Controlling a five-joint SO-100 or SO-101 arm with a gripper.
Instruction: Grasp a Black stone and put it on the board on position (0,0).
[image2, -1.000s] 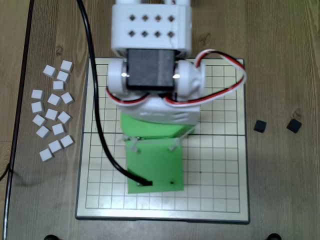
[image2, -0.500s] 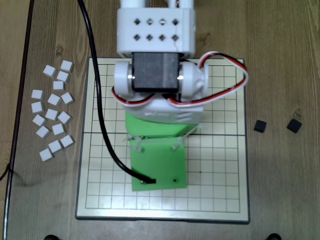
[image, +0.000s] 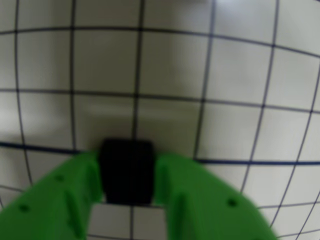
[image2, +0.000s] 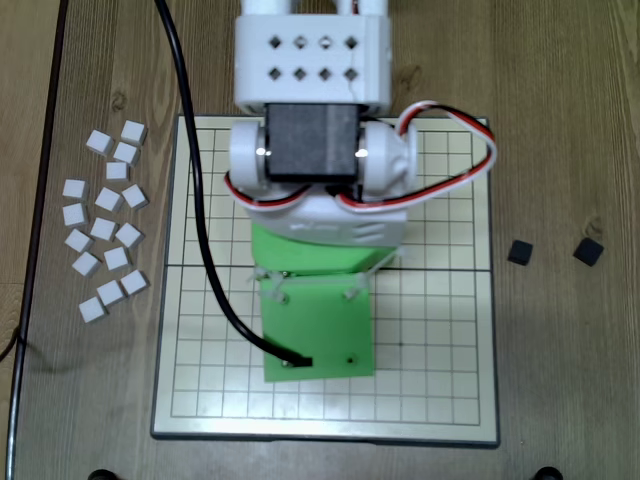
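Tool (image: 129, 175) grips unmarked Black stone (image: 126, 170) over the board (image: 200, 75).

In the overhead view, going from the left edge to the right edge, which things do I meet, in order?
Cluster of white cubes → the board, with the arm over it → nearer black cube on the table → farther black cube.

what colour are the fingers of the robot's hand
Bright green fingers, seen best in the wrist view, closed around the black stone.
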